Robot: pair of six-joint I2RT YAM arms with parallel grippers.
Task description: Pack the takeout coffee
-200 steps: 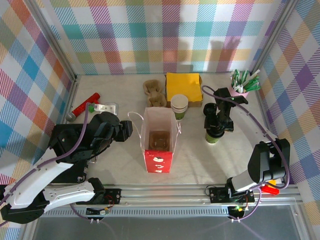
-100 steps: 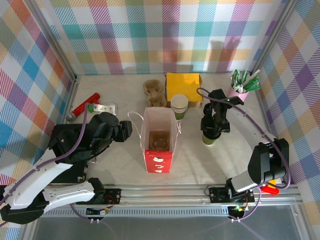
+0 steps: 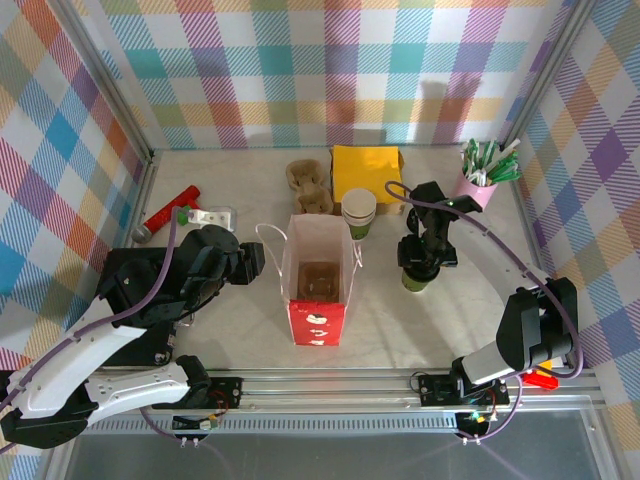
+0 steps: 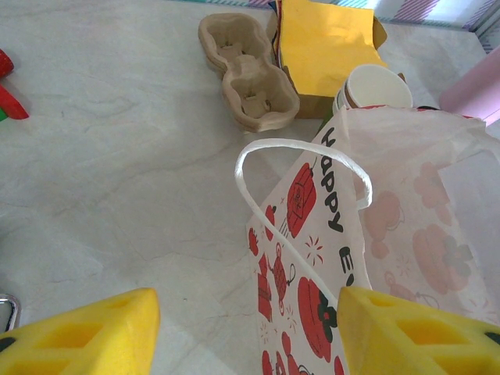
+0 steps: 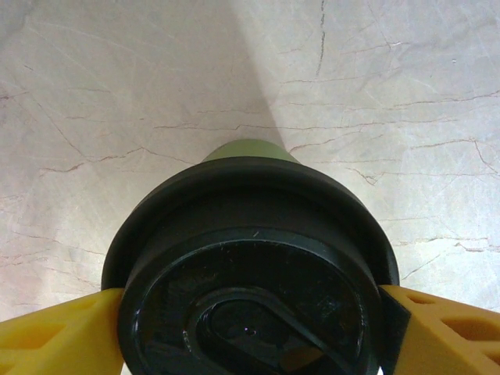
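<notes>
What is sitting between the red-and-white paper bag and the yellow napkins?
A stack of lidless white-and-green paper cups stands between that bag and the napkins, seen in the top and left wrist views.

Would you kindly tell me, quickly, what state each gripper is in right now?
Left gripper: open, holding nothing.
Right gripper: closed on the takeout coffee.

The right gripper (image 3: 421,258) is sliding leftward across the right-centre of the top view, carrying the takeout coffee (image 3: 412,282) clamped in its grip. Both are drawing slightly lower in the frame and closer to the paper bag (image 3: 318,280) at centre, while the arm's purple cable loop (image 3: 392,190) is swinging left too.
</notes>
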